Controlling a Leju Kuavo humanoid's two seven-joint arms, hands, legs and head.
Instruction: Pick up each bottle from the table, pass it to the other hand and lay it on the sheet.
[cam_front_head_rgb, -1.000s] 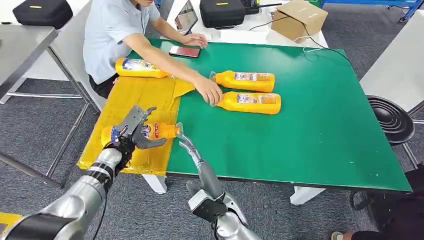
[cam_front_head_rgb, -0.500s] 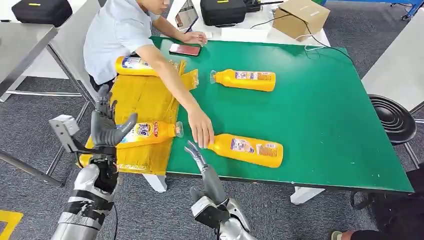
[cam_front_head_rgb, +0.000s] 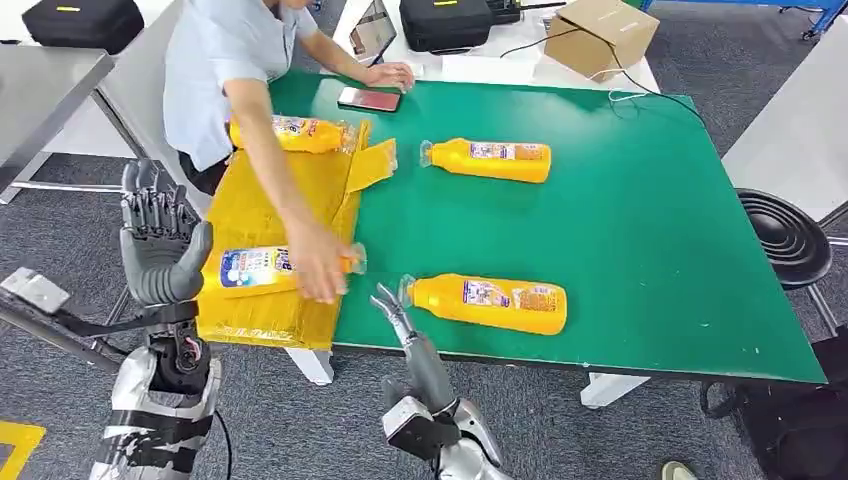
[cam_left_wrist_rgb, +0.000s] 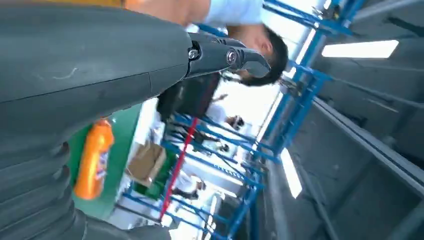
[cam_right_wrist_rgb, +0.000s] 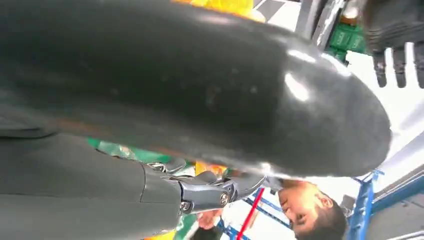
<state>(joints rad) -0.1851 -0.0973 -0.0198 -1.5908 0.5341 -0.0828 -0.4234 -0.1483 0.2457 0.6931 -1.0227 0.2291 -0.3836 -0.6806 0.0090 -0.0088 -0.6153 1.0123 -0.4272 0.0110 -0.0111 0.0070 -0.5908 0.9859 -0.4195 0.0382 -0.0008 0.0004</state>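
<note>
Checking hands:
left hand: open, raised, holding nothing
right hand: fingers apart, empty, cap of near bottle just beside fingertips
label: unreadable

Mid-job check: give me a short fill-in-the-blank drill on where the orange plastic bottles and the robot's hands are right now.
1. The orange plastic bottles lying on the yellow sheet number ____.
2. The orange bottles lying on the green table mat number ____.
3. The person's hand rests on the near sheet bottle at its ____ end.
4. The left hand, raised beside the sheet, holds ____.

Missing words: two; two; cap; nothing
</note>
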